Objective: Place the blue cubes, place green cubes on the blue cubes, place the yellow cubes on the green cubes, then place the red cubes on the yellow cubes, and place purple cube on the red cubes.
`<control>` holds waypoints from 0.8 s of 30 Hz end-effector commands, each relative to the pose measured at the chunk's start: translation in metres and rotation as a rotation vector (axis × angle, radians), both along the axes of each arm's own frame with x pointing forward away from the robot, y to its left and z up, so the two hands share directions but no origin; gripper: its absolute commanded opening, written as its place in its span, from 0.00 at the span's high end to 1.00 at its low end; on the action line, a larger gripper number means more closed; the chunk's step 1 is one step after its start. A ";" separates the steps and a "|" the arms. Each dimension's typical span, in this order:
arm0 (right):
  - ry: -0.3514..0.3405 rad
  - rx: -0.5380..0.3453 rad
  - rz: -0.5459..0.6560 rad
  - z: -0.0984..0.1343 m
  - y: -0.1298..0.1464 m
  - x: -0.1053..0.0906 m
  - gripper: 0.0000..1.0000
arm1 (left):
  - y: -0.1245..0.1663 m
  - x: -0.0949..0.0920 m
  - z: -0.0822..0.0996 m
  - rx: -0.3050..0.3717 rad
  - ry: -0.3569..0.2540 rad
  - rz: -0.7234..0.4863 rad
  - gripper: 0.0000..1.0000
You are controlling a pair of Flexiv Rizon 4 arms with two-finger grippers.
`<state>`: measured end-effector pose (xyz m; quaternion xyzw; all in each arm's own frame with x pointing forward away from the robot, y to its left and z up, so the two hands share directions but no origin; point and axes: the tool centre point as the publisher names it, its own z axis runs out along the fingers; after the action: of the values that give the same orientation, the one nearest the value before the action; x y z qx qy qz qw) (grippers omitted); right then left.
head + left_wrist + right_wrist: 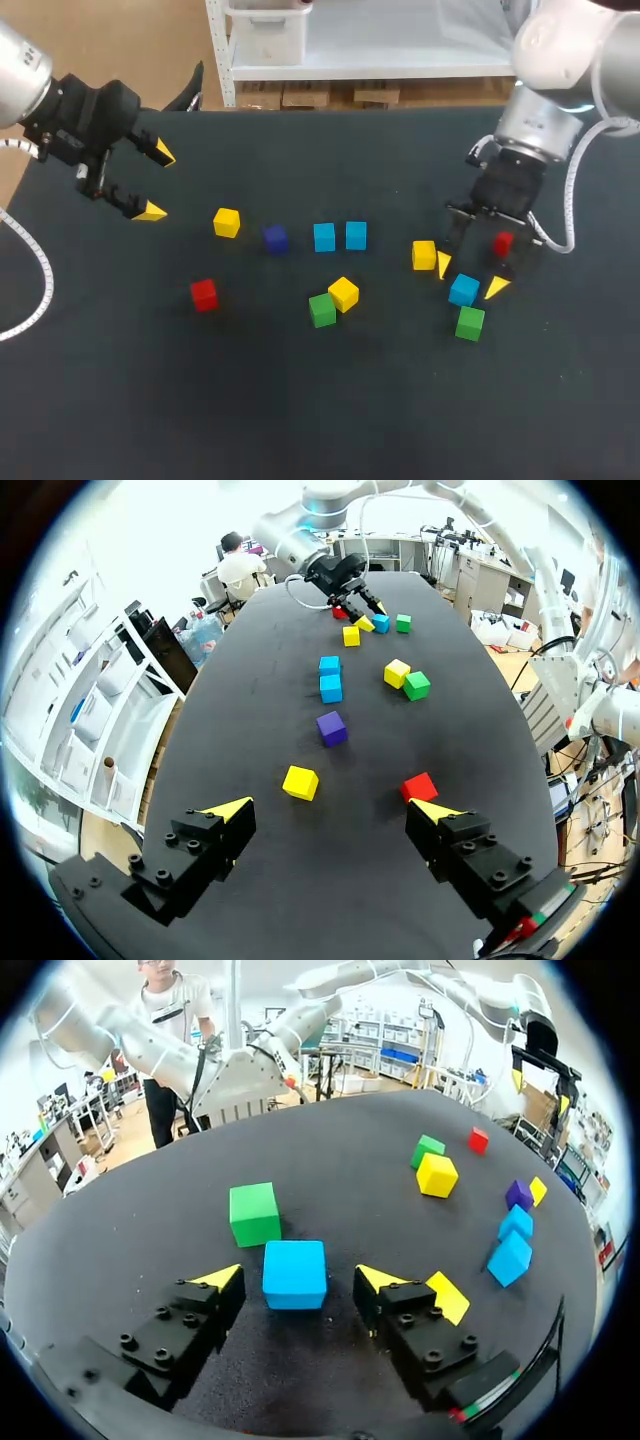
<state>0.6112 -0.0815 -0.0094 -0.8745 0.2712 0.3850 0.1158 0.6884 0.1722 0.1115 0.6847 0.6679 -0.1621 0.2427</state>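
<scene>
Right wrist view shows your right gripper (pixel 300 1278) spread around the blue cube (pixel 295 1273), not touching it; the green cube (pixel 254 1213) sits just beyond it; closing off-centre could nudge both.

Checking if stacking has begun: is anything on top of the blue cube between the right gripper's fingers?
Nothing: the top of the blue cube is bare. It sits on the table, its underside hidden; a green cube lies beside it, apart.

left gripper (pixel 330 810) spread wide, red cube (pixel 420 786) well away from its tips, purple cube (pixel 331 727) ahead
</scene>
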 end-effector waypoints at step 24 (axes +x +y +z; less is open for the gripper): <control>0.048 -0.023 -0.304 0.046 -0.024 0.021 1.00 | 0.001 -0.001 -0.001 -0.003 -0.004 -0.001 0.00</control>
<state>0.6302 -0.0875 0.0189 -0.8405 0.3579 0.3873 0.1242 0.6884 0.1722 0.1115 0.6847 0.6679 -0.1620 0.2427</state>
